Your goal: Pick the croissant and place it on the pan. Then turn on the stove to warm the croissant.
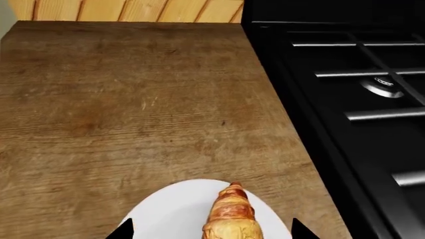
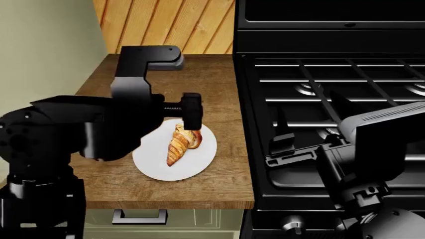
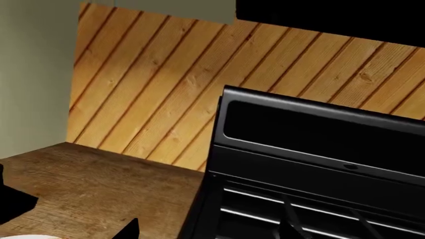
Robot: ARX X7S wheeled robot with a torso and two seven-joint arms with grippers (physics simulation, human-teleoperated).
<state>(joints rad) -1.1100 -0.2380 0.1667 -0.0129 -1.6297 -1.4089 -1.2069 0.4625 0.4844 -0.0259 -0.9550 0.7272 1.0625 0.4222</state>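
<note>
Head view has the small golden-brown crescent croissant point(image 2: 179, 143) lying on a round white plate point(image 2: 151, 162), which sits on the brown wooden desk point(image 2: 206, 191) just left of the big black gas stove point(image 2: 332, 84). My left gripper point(image 2: 191, 130) is right over the pastry's far end. In the left wrist view I see two dark fingertips point(image 1: 302, 230) spread apart either side of the croissant point(image 1: 232, 214), so it's open and straddling it, nothing gripped yet. Can't really tell if the fingers are low enough to touch the plate.

So I'd say we're at the pick step, first part of the job. Next move as I read it: ease down a touch, close on the pastry gently so it doesn't squash or skid off the plate, then lift and swing right toward the stove. Problem: no pan anywhere in my views, so I'll need to find it first.

Right gripper point(image 2: 282, 149) is parked over the stove's grates; open or closed, I can't tell.
</note>
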